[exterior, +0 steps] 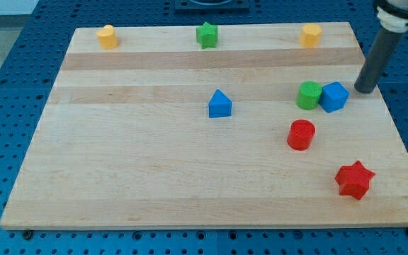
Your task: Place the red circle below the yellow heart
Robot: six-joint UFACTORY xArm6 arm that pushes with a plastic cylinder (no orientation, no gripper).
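My tip [364, 90] rests on the counter [154, 177] at the right of the frame, a little above middle height, just to the right of the blue cube [333, 97] and apart from it by a narrow gap. The rod rises from there toward the upper right corner of the frame, leaning slightly to the right. There are no jaws on this arm, only the rod, so nothing is pinched or held.

The blue cube touches the green cylinder [308, 95] on its left; the two sit side by side right of centre. The red circle [301, 134], an upright cylinder, stands just below the green cylinder, lower right of centre, near it but not touching. The red star [354, 180] lies further toward the lower right corner, well apart from the red circle.

Along the top edge of the counter stand three blocks, well apart: a yellow heart [106, 36] at the upper left, a green star [207, 34] at top centre, and a yellow hexagon [310, 34] at the upper right. The red circle is far from the yellow heart, across the counter to the right and lower.

A blue house-shaped block [219, 104] stands alone near the middle of the frame.
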